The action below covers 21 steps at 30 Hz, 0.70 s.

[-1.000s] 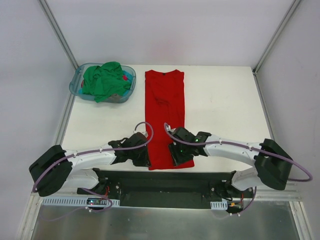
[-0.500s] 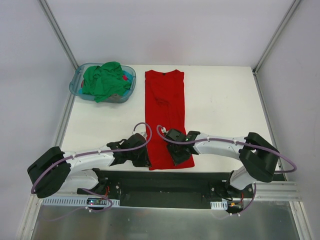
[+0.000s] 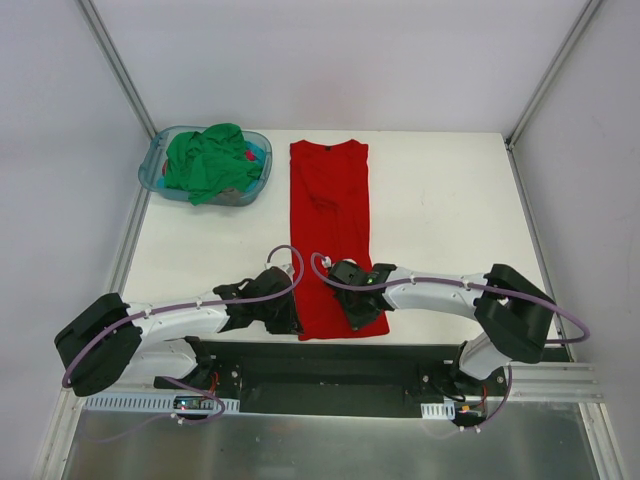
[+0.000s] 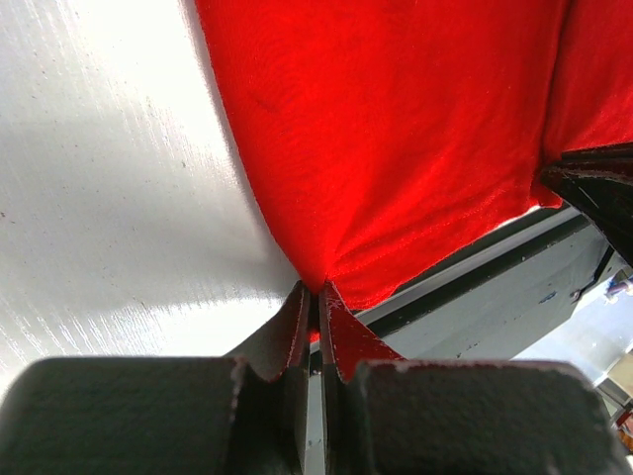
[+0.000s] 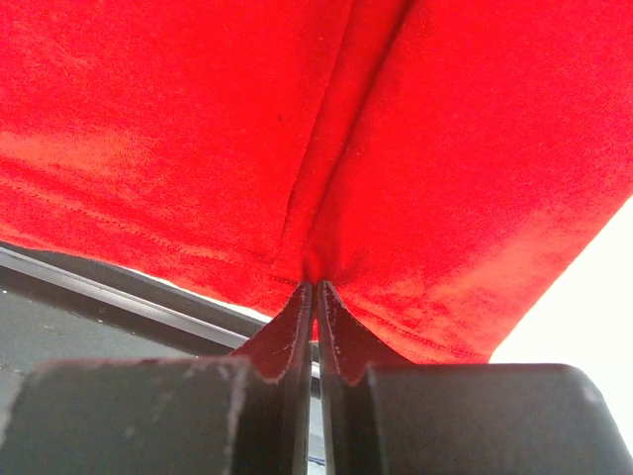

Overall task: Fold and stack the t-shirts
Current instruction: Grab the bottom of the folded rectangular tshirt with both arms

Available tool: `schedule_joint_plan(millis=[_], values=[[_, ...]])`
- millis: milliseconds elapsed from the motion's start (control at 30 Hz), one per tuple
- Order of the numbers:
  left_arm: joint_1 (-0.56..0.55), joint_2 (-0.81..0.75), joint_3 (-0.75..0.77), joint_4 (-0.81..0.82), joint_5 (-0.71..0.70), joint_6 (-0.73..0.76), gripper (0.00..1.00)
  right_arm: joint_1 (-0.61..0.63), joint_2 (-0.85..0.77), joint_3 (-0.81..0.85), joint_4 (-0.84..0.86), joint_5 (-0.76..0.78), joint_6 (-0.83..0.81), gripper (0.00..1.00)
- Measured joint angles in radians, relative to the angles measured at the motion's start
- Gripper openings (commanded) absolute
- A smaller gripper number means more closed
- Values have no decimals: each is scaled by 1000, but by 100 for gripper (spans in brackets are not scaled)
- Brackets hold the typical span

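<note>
Long, narrow, soft-knit red t-shirt (image 3: 331,215)

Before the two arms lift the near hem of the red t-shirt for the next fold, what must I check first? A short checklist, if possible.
1. Left gripper shut on the near hem of the red t-shirt: ok.
2. Right gripper shut on the same hem: ok.
3. Shirt lies as a straight narrow strip: ok.
4. Nothing lies on the shirt along the fold path: ok.
5. Green t-shirt apart, in the basket: ok.
6. Each grip holds all fabric layers: cannot tell.
</note>
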Motion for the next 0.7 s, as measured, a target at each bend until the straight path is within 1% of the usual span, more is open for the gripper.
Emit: schedule_joint_plan(millis=[267,500,700], values=[[0,-11,-13,12,0,-2,0,1,-11,5,-14,-1,9,3],[0,-16,-18,14,4,-4,0,2,-69,5,-13,-42,21,3],[0,-17,-18,13,10,-4,0,4,-72,8,-2,-82,32,3]])
